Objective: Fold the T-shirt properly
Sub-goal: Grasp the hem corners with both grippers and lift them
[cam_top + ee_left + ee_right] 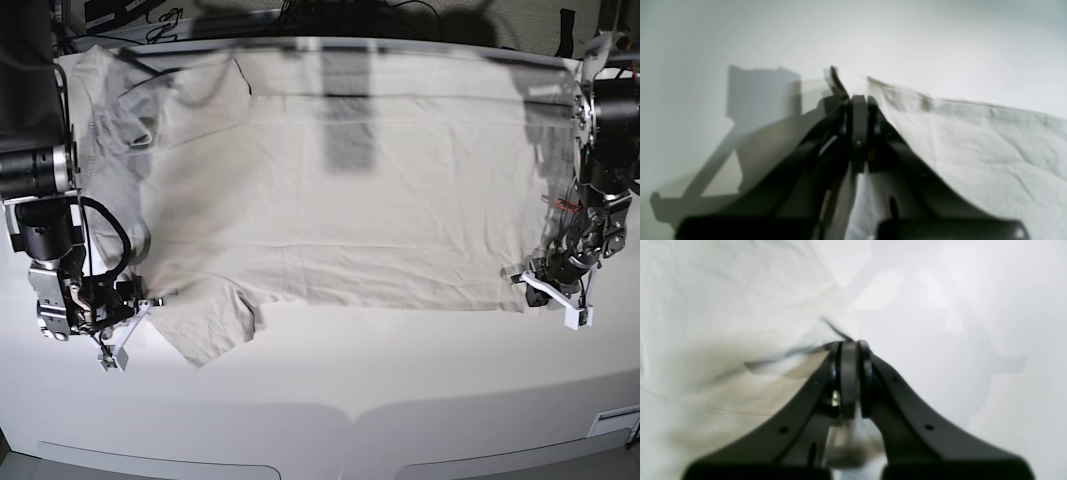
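While both grippers sit low at the near edge of the T-shirt [330, 200], the step in hand looks like a two-corner pinch before a lift-and-fold. Shirt lies spread flat across the white counter [330, 390], collar end toward the base view's left, hem end to its right, one sleeve flopped out at the near-left.

Left gripper [859, 100]: fingers pressed together w/ a fabric edge running into the pinch, so it has the hem corner. Right gripper [849, 345]: fingers almost closed, at the shirt's edge beside the sleeve; cloth bunches up against the tips, and I judge it's holding fabric, tho the blur makes the exact bite hard to confirm.

To do it well: lift both corners evenly, keep the edge taut btwn the two arms, carry it straight across so the near edge lands parallel to the far one. Check the right pinch has both layers, else the sleeve will drag.

Count: 1 shirt, 2 grippers, 1 counter.
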You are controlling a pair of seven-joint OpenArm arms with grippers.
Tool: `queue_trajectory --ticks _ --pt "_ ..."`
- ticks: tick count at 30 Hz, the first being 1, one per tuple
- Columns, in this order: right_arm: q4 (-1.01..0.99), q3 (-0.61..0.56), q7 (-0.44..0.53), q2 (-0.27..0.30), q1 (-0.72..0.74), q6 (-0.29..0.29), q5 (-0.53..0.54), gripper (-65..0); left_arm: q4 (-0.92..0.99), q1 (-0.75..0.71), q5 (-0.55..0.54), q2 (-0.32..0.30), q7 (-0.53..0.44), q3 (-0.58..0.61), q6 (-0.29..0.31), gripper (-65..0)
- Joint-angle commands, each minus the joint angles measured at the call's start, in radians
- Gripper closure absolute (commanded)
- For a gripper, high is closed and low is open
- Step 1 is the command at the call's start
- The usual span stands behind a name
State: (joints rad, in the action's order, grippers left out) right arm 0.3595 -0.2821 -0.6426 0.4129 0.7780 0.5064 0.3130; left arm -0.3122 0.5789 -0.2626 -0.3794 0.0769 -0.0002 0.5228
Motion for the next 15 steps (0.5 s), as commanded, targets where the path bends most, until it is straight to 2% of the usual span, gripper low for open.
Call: queue_trajectory --ticks 1,6,12,14,15 --pt "-0.001 0.000 -0.007 0.008 0.018 -0.002 -0.015 0.0 0.004 -0.002 0.034 -0.001 0.072 0.003 -0.007 0.0" --pt "-0.001 0.000 0.060 0.008 0.027 -0.002 -0.014 0.0 0.004 -0.003 0.034 -0.001 0.072 0.003 -0.007 0.0" --pt "0.000 0.000 0.059 0.013 0.057 0.003 -0.014 0.0 0.004 -0.002 0.034 -0.001 0.049 0.003 -0.007 0.0" --pt "0.000 0.000 0.059 0.014 0.068 0.035 -0.014 0.0 0.004 -0.002 0.021 -0.003 0.029 0.003 -0.007 0.0" --pt "0.000 0.000 0.058 0.014 0.071 0.069 -0.014 0.0 0.004 0.001 0.003 -0.005 0.025 0.003 -0.007 0.0"
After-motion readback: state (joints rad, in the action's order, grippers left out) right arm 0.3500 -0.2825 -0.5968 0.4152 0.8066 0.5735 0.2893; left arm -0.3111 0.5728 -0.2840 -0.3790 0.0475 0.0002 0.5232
